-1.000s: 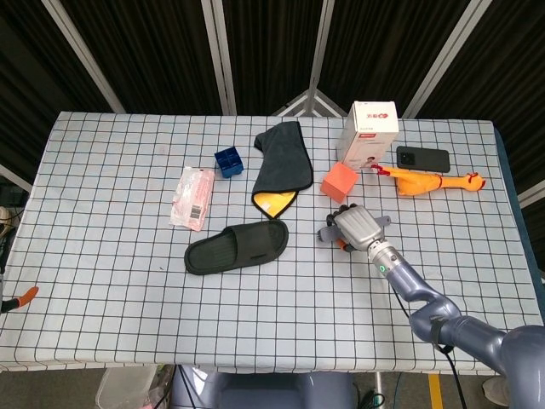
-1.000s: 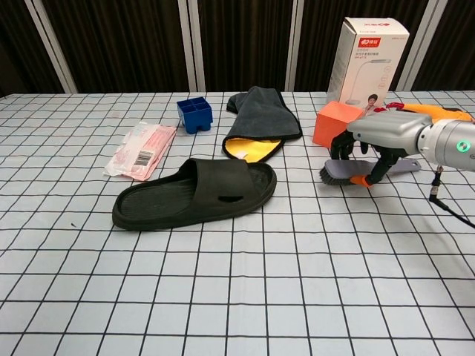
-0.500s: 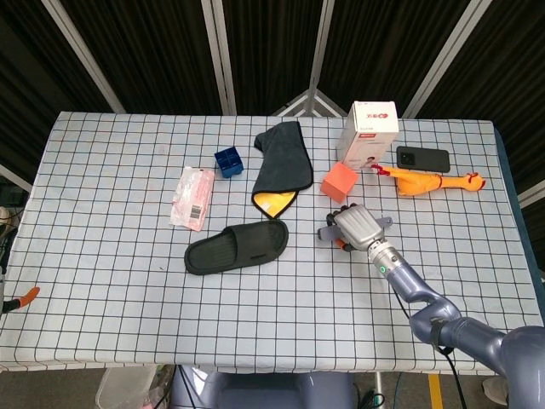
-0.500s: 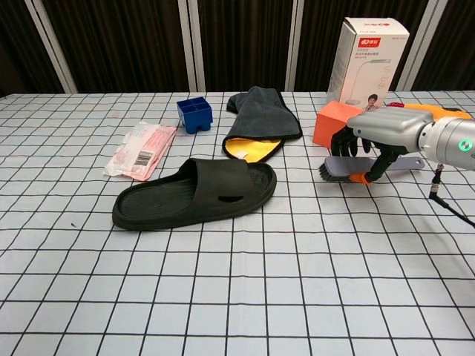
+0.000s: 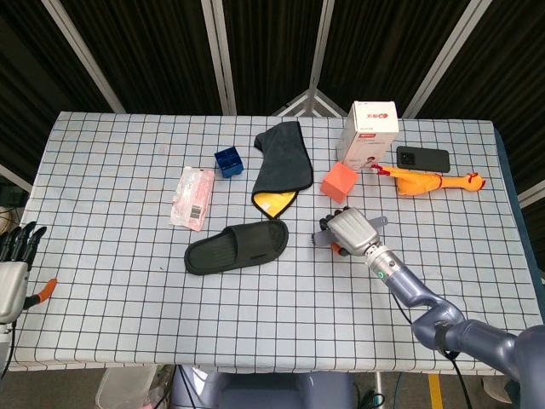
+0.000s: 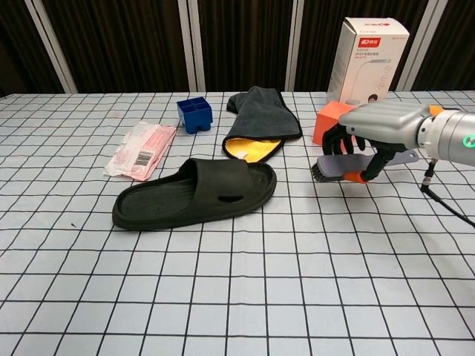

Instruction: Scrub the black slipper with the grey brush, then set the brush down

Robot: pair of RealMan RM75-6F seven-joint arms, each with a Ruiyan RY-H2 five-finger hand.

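Note:
The black slipper (image 5: pixel 237 247) (image 6: pixel 197 194) lies sole-down in the middle of the checked table, toe end to the right. My right hand (image 5: pixel 351 230) (image 6: pixel 375 126) grips the grey brush (image 6: pixel 334 169) (image 5: pixel 326 239) by its handle, with the bristles down and just above the cloth, a short way right of the slipper's toe. The brush and slipper are apart. My left hand (image 5: pixel 13 264) shows only in the head view at the far left edge, off the table, with fingers spread and nothing in them.
Behind the brush stand an orange cube (image 6: pixel 331 122) and a white box (image 6: pixel 371 58). A dark cloth with yellow lining (image 6: pixel 260 122), a blue box (image 6: pixel 195 114) and a pink packet (image 6: pixel 141 150) lie behind the slipper. A phone (image 5: pixel 422 158) and rubber chicken (image 5: pixel 430 181) lie far right.
My right hand has lifted the brush slightly and carried it left towards the slipper. My left hand has moved further into the head view at the left edge.

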